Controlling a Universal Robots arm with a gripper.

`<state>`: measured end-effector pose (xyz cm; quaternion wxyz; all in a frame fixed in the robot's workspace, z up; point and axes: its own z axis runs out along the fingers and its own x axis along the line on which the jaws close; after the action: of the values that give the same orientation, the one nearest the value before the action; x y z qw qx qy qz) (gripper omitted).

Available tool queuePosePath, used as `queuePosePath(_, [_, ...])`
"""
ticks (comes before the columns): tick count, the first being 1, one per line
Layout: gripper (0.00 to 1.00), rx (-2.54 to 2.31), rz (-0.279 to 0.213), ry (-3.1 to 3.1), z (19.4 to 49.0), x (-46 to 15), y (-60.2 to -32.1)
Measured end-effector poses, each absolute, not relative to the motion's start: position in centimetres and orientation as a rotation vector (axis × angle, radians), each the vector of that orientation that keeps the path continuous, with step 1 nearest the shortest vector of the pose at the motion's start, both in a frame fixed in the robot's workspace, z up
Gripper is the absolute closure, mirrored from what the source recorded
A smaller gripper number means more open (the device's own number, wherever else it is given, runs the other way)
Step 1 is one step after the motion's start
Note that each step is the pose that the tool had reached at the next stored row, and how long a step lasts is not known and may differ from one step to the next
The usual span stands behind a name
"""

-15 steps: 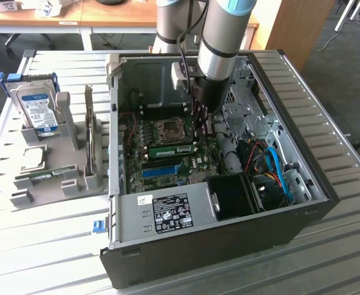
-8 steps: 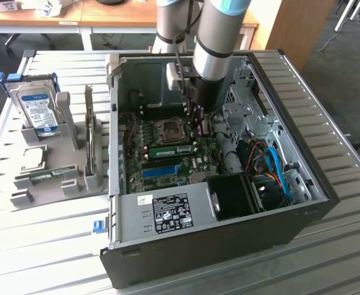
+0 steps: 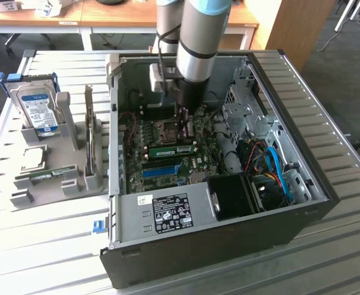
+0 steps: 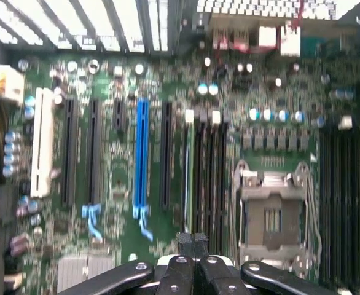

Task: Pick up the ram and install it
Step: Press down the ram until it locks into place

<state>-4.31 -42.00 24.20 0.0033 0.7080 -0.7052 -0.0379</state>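
Note:
The ram [image 3: 171, 150] is a long green stick standing on edge in a slot of the motherboard [image 3: 168, 132] inside the open computer case [image 3: 229, 239]. In the wrist view the ram [image 4: 187, 178] shows edge-on among the dark slots. My gripper [image 3: 183, 136] reaches down into the case, its tip just over one end of the ram. The black fingers [image 4: 186, 241] are shut together with nothing between them. Whether they touch the ram I cannot tell.
A grey holder [image 3: 72, 138] at the exterior view's left carries a blue-labelled hard drive [image 3: 35, 110], a square chip [image 3: 32, 158] and another green stick [image 3: 45, 176]. Inside the case are a blue slot [image 3: 161, 170], a drive cage [image 3: 244, 110] and coloured cables [image 3: 272, 163].

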Motion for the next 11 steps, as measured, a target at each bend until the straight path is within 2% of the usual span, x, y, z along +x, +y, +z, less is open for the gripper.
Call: queuePosePath(11, [0.89,2.219,-0.119,-2.212,24.1,-7.5,-42.0])
